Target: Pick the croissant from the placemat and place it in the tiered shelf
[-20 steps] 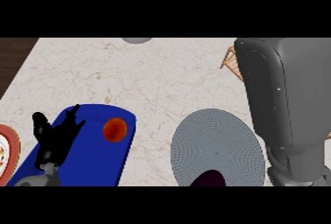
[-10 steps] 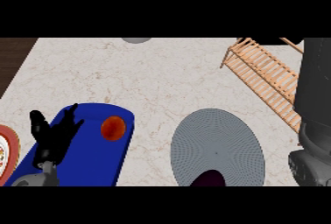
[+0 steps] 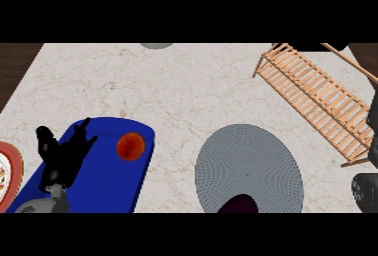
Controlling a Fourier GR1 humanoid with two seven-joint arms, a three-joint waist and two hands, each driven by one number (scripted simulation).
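A wooden tiered shelf lies slanted at the back right of the marble counter. A round grey placemat sits at centre right, and a dark maroon thing shows at its near edge, cut off by the view. On the blue placemat at the left lies a small orange-red rounded item. My left hand rests open over the blue mat's left side, fingers up, a little left of that item. Only dark parts of my right arm show at the right edge; its hand is out of sight.
A red-rimmed plate pokes in at the left edge. A grey round object sits at the counter's far edge. Dark wood borders the counter at the far left and far right corners.
My right forearm, which covered the shelf and the right side a second ago, has swung out to the right edge, uncovering the whole shelf. The left hand has stayed put.
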